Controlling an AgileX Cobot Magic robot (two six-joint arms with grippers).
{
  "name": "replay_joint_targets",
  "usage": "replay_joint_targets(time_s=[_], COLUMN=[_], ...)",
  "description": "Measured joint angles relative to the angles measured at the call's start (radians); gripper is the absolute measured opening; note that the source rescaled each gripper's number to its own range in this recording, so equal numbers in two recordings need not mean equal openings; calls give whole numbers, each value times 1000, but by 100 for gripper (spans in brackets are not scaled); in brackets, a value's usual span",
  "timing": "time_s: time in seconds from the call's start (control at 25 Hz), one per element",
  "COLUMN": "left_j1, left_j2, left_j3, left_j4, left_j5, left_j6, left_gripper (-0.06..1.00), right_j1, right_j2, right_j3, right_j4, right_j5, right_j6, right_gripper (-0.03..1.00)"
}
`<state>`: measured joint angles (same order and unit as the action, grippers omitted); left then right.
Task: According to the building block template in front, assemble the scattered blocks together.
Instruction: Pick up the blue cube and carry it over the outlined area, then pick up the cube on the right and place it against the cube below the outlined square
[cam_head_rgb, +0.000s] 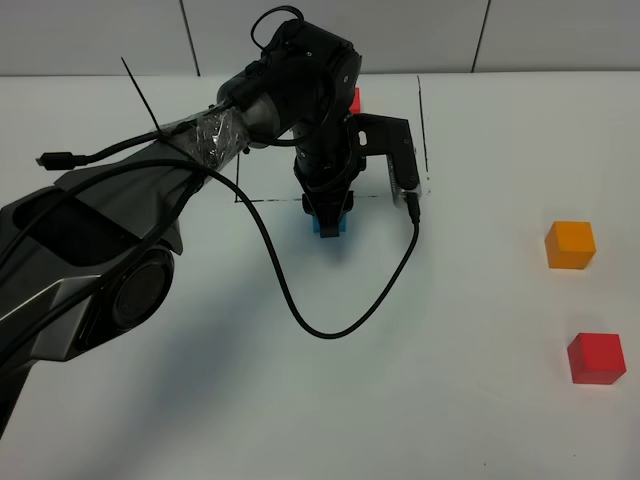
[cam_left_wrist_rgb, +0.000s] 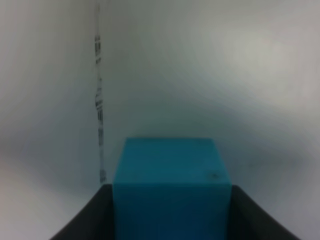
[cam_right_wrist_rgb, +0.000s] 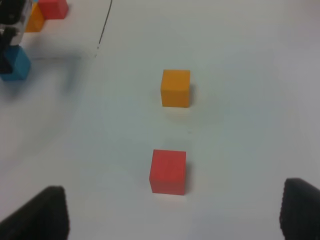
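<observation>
Teal-blue cube (cam_left_wrist_rgb: 170, 175) was gripped by the left claw (cam_head_rgb: 328, 210) just outside the black frame (cam_head_rgb: 422, 120); the right claw (cam_right_wrist_rgb: 170, 215) was found open.

White matte table (cam_head_rgb: 470, 400) fills view; pale grey panelled wall (cam_head_rgb: 560, 35) behind far edge, vertical seams

Left arm (cam_head_rgb: 110, 230): glossy black moulded shell, round joint cap (cam_head_rgb: 140, 290) at 8 o'clock of the high view, clear plastic wrap (cam_head_rgb: 222, 135) round the forearm. Thin black cable (cam_head_rgb: 322, 335) loops at 6 o'clock below the wrist; black boxy camera bracket (cam_head_rgb: 395, 150) at its 3 o'clock.
</observation>
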<state>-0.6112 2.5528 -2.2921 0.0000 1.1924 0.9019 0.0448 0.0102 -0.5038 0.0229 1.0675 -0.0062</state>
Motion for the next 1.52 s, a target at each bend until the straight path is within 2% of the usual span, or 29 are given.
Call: replay_joint_targets(time_s=[0.24, 0.4, 0.84, 1.2, 1.28, 1.32, 1.52], left_j1=[0, 0, 0, 0, 0, 0, -1], left_j2=[2, 8, 13, 13, 15, 20, 9], left_j3=[-1, -3, -8, -9, -13, -14, -14], left_j4=[-72, -115, -115, -115, -115, -117, -102], left_j5=[0, 0, 0, 0, 0, 0, 0], left_j6=[87, 107, 108, 70, 62, 55, 29], left_gripper=[0, 0, 0, 0, 6, 13, 66], right_j1=[0, 0, 0, 0, 0, 0, 0], right_j2=[0, 0, 0, 0, 0, 0, 0], right_j3=[0, 0, 0, 0, 0, 0, 0], right_j4=[0, 0, 0, 0, 0, 0, 0], right_j5=[0, 0, 0, 0, 0, 0, 0], right_j6=[0, 0, 0, 0, 0, 0, 0], right_gripper=[72, 72, 72, 72, 72, 72, 72])
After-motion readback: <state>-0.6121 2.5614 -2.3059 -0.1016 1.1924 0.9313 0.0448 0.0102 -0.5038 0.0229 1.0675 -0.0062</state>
